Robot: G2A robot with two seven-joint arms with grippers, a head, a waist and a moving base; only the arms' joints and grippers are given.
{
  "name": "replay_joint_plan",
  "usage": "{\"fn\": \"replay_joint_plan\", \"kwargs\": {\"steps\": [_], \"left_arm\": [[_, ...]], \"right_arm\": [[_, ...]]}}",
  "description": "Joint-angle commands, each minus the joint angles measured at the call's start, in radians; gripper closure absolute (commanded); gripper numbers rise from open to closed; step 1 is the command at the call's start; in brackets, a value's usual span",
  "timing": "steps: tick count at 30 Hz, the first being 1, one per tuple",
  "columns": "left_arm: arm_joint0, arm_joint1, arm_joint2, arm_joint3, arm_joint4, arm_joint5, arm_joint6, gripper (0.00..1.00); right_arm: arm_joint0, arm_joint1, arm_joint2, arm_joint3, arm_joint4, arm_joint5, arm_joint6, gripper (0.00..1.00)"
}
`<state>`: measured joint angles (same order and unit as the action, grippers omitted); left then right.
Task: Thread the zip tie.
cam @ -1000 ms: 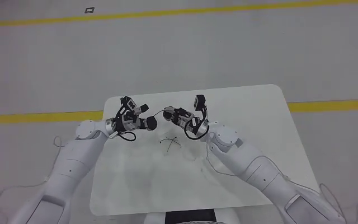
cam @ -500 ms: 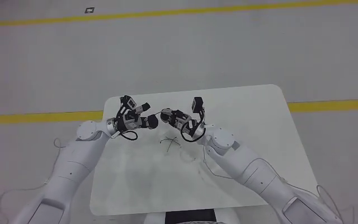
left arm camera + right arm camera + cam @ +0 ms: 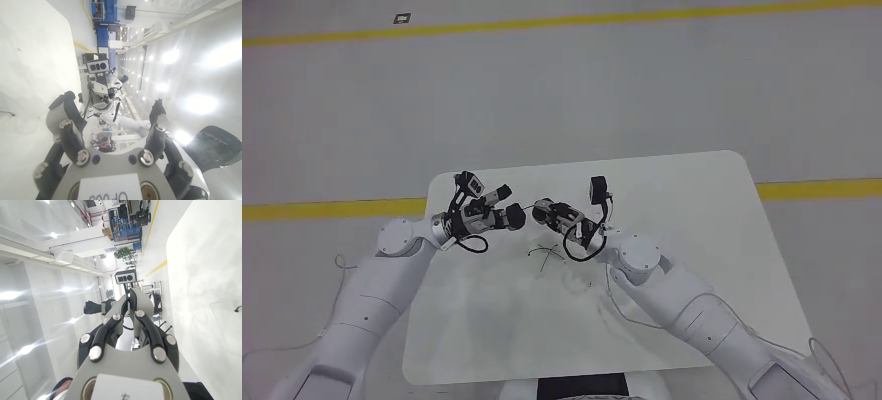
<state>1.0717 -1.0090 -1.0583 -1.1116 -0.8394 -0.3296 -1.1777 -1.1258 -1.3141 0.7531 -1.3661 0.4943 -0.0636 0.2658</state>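
Note:
My right gripper (image 3: pixel 130 298) is shut on a thin black zip tie (image 3: pixel 116 112), held above the white table (image 3: pixel 682 200). In the left wrist view the tie sticks out of that gripper (image 3: pixel 105 94), facing my left gripper (image 3: pixel 111 106), which is open with nothing between its fingers (image 3: pixel 64 103). From above, the left gripper (image 3: pixel 514 215) and the right gripper (image 3: pixel 543 212) point at each other, a small gap apart, over the table's back left part. A dark finger of the left gripper (image 3: pixel 92 308) shows beyond the right one's fingertips.
Loose black zip ties (image 3: pixel 547 251) lie on the table just in front of the two grippers; one end of a tie (image 3: pixel 237 309) and another (image 3: pixel 8 113) show in the wrist views. A yellow floor line (image 3: pixel 302 210) runs behind the table.
The right gripper edged toward the left one, then drew back slightly and sank a little nearer the table. The left gripper has hardly moved and stays open.

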Motion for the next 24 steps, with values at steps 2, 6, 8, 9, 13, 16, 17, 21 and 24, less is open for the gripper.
{"fn": "replay_joint_plan", "kwargs": {"steps": [2,6,8,9,13,16,17,21,24], "left_arm": [[0.002,0.000,-0.004,-0.002,0.001,0.002,-0.002,0.22],[0.003,0.001,-0.008,0.002,0.008,0.012,0.000,0.23],[0.001,0.001,-0.008,0.004,0.012,0.014,0.001,0.27],[0.001,0.001,-0.008,0.004,0.012,0.015,0.000,0.30],[-0.002,-0.001,-0.005,0.008,0.015,0.022,-0.003,0.50],[-0.006,-0.003,-0.002,0.013,0.019,0.024,-0.006,0.58],[-0.008,-0.003,-0.001,0.015,0.023,0.025,-0.007,0.62],[-0.014,-0.005,0.003,0.020,0.033,0.031,-0.007,0.67],[-0.016,-0.006,0.006,0.026,0.040,0.034,-0.004,0.67]], "right_arm": [[-0.003,-0.002,-0.001,0.000,-0.022,0.015,0.005,1.00],[-0.007,-0.008,0.001,0.001,-0.041,0.026,0.006,1.00],[-0.010,-0.010,0.004,0.002,-0.038,0.025,0.007,1.00],[-0.011,-0.012,0.005,0.002,-0.039,0.025,0.009,1.00],[-0.014,-0.017,0.012,0.005,-0.040,0.021,0.014,1.00],[-0.016,-0.021,0.017,0.004,-0.041,0.021,0.017,1.00],[-0.017,-0.022,0.019,0.003,-0.042,0.021,0.017,1.00],[-0.021,-0.026,0.028,0.002,-0.044,0.019,0.018,1.00],[-0.024,-0.028,0.037,-0.001,-0.048,0.017,0.020,1.00]]}}
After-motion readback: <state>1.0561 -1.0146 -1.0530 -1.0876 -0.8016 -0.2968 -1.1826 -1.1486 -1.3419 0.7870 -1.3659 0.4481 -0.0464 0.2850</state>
